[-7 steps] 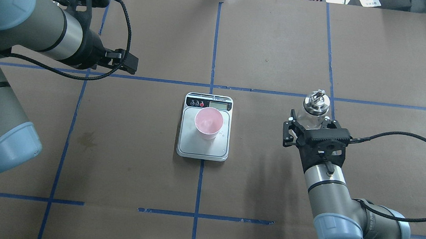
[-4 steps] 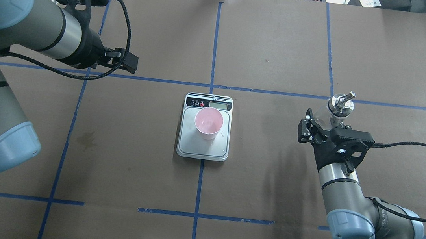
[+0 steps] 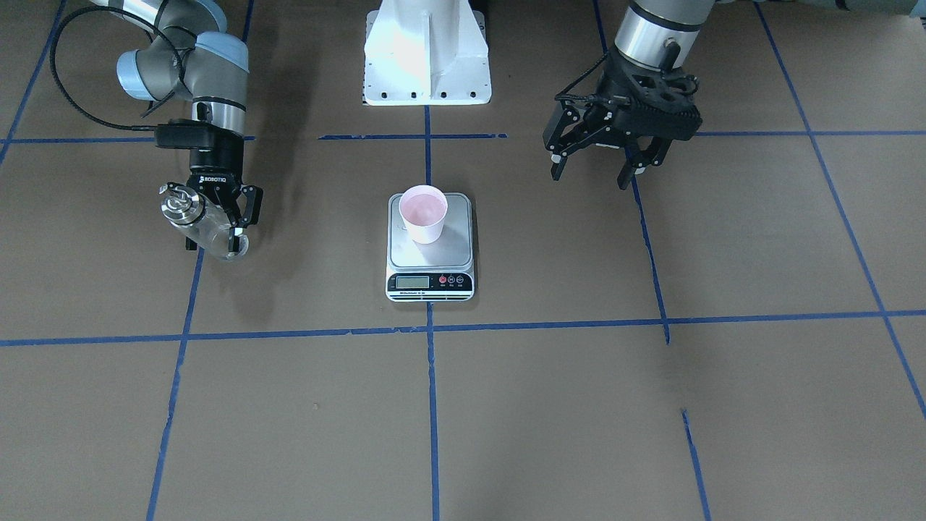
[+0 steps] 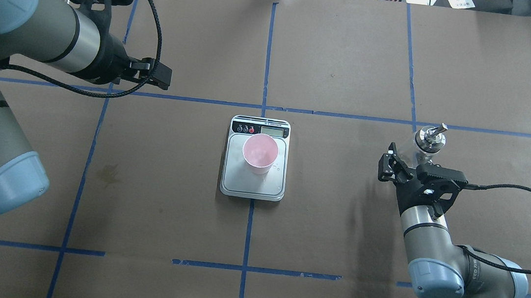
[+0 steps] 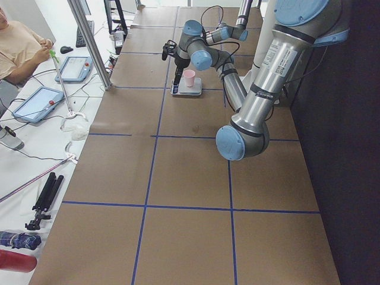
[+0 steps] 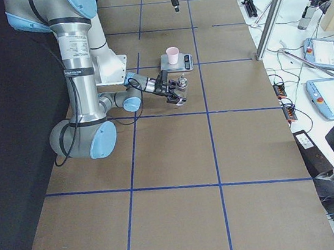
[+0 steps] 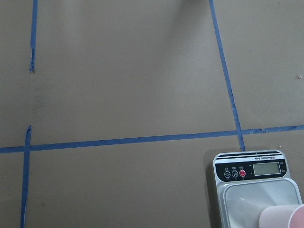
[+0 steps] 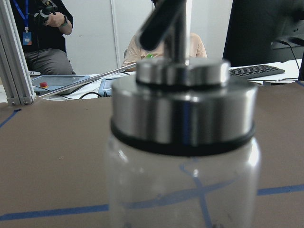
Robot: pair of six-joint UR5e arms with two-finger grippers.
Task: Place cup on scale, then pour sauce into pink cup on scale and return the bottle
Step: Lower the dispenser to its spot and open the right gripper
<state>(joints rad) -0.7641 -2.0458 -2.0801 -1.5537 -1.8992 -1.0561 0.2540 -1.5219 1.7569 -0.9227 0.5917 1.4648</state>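
The pale pink cup [image 4: 259, 154] stands upright on the silver scale [image 4: 253, 184] at the table's middle; both show in the front view, cup [image 3: 423, 213] and scale [image 3: 430, 255]. My right gripper [image 4: 409, 164] is shut on the clear glass bottle [image 4: 428, 139] with the metal cap, held tilted, well to the right of the scale. The bottle's cap [image 8: 183, 114] fills the right wrist view. The bottle does not touch the table. My left gripper [image 3: 589, 177] is open and empty, above the table on the scale's other side. The sauce cannot be made out.
The left wrist view shows the scale [image 7: 251, 190] and the cup's rim [image 7: 282, 217] at its lower right. The white robot base [image 3: 427, 65] stands behind the scale. Blue tape lines cross the brown paper. Operators sit beyond the table's far side [image 8: 164, 47].
My right gripper has carried the bottle further right, away from the scale, and the arm has drawn back a little. The left arm has barely moved. Cup and scale are unmoved.
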